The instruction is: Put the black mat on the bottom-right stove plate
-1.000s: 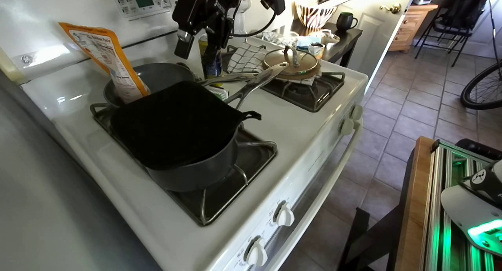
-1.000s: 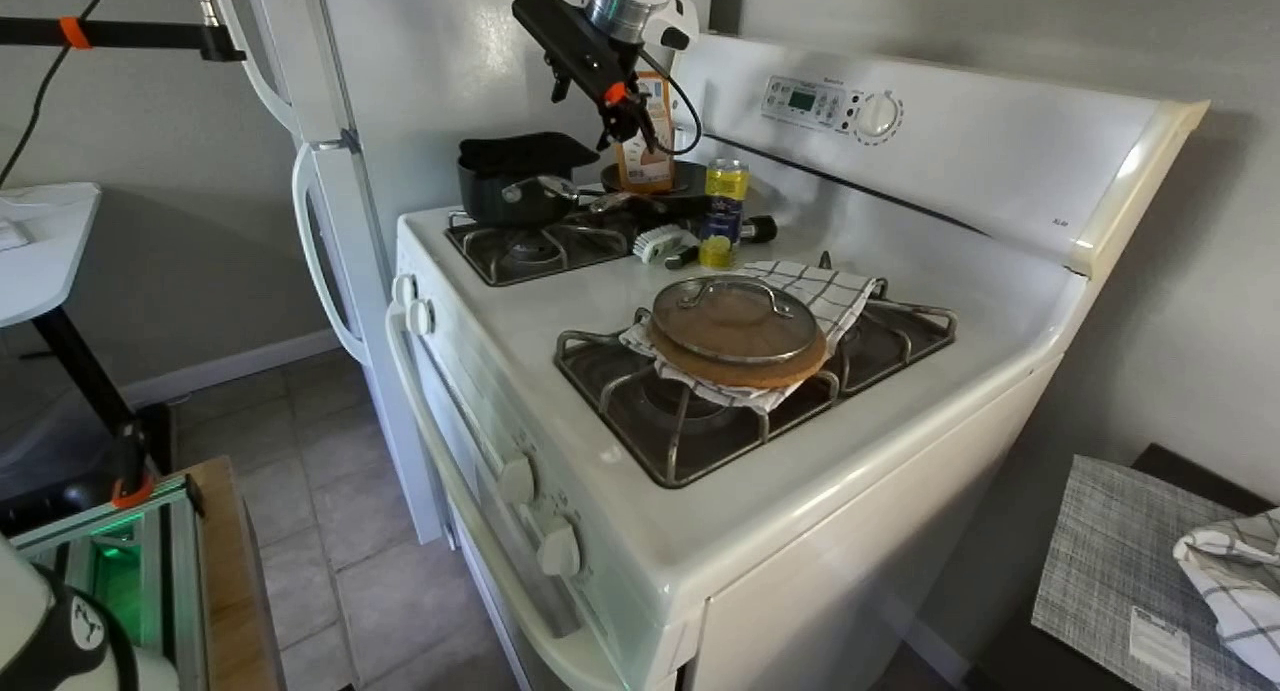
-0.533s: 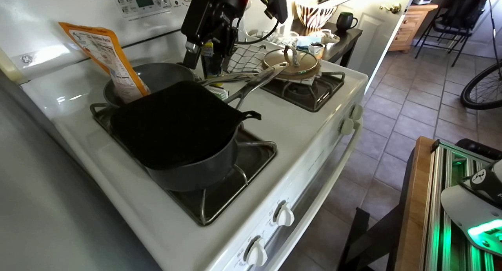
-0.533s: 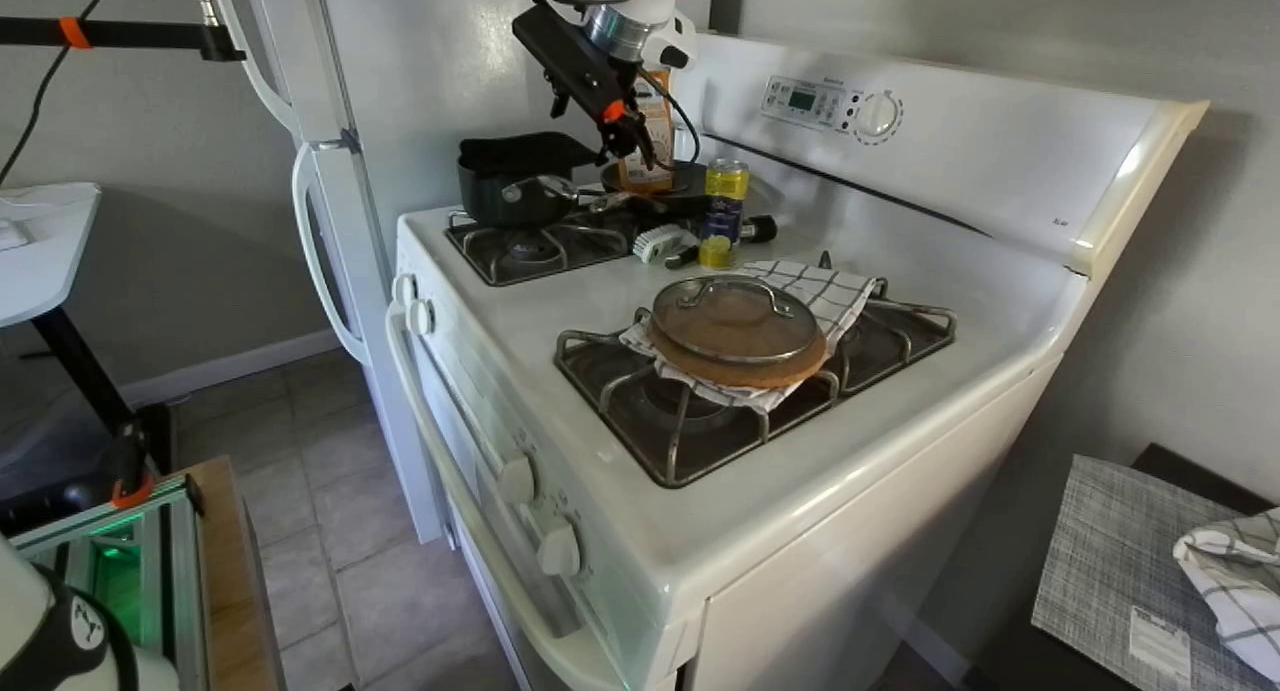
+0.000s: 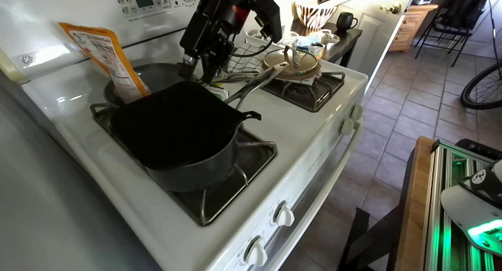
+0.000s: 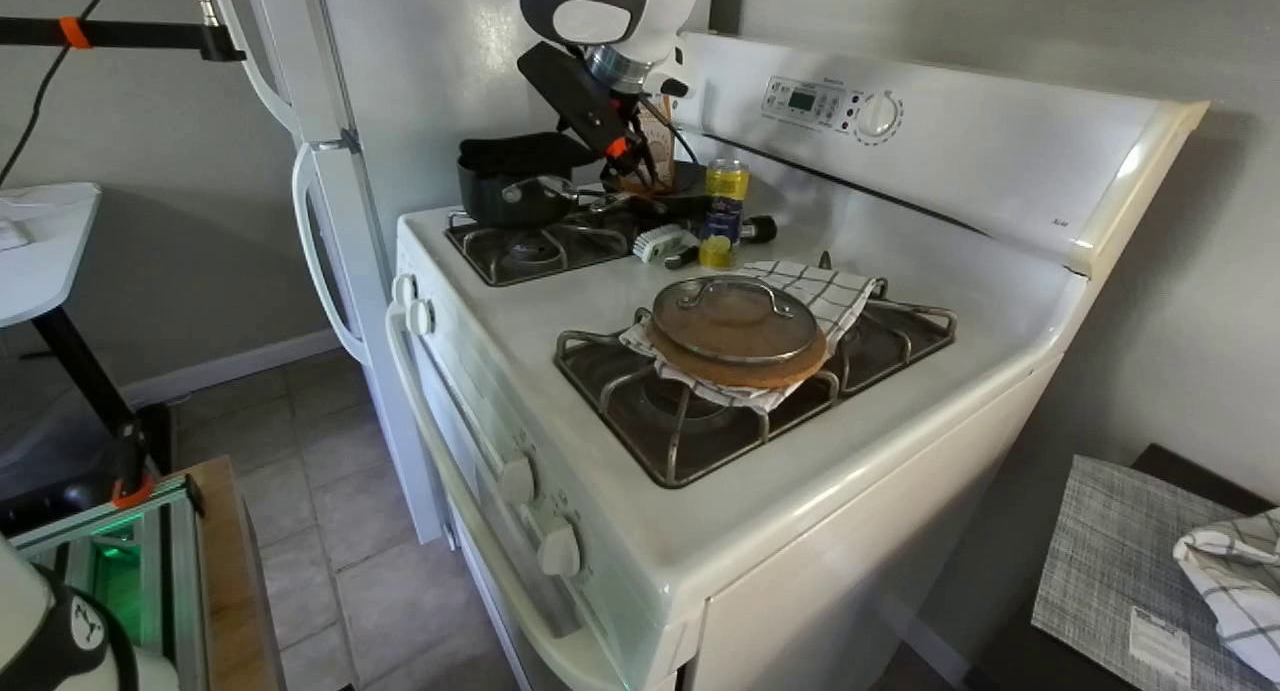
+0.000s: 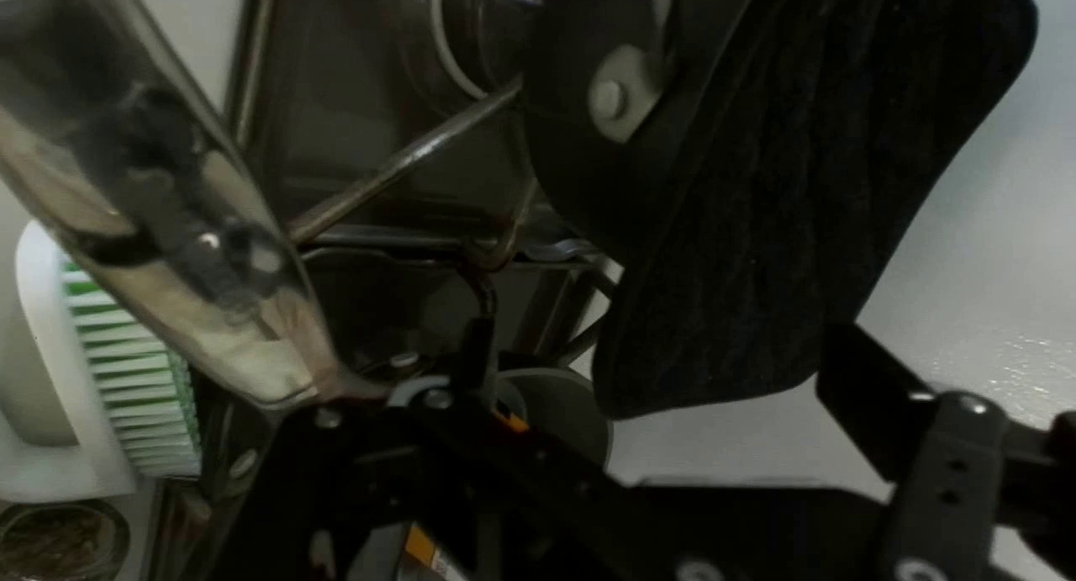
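On the pot (image 5: 192,179), front-left burner (image 5: 225,194): black mat (image 5: 176,122), one, draped across the rim.
Tool (image 5: 197,76): fingers spread, nothing pinched, poised near one corner of the mat. That corner shows between the fingers in the wrist view; true depth cannot be told. Step in hand, as judged: the grasp. Method: tilt so one finger passes under the overhanging edge and one above, take a deep bite, then press together; a shallow pinch would likely let so limp a sheet slip. Keep off the steel handle (image 7: 168,211), near the tool. Lift straight up, lest the pot be dragged along. Destination, presumably the front-right burner (image 6: 645,421): carries a glass lid (image 6: 735,321) and checked cloth (image 6: 825,289); lower flat and release slowly.
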{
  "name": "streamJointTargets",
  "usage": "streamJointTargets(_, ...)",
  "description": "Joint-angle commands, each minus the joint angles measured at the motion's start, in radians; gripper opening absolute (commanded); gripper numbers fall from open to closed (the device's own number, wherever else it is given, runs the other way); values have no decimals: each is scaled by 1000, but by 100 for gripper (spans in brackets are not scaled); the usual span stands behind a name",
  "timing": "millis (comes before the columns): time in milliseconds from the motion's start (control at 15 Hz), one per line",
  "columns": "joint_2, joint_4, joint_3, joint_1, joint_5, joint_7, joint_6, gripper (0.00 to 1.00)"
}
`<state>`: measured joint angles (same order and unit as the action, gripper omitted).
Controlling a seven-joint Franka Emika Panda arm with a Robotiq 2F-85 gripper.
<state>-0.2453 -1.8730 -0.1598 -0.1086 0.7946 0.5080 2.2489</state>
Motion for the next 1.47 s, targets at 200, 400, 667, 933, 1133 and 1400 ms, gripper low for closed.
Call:
streamJointTargets(200, -28, -10, -21, 30, 146, 135, -7, 62)
streamJointTargets(400, -41, -5, -20, 33, 191, 167, -26, 42)
streamJointTargets(667, -50, -3, -15, 30, 226, 193, -43, 9)
streamJointTargets(933, -4, -24, -5, 34, 240, 204, -40, 0)
streamJointTargets(1133, 61, -43, -4, 52, 278, 249, -44, 2)
streamJointTargets(1400, 161, -47, 27, 68, 341, 285, -20, 2)
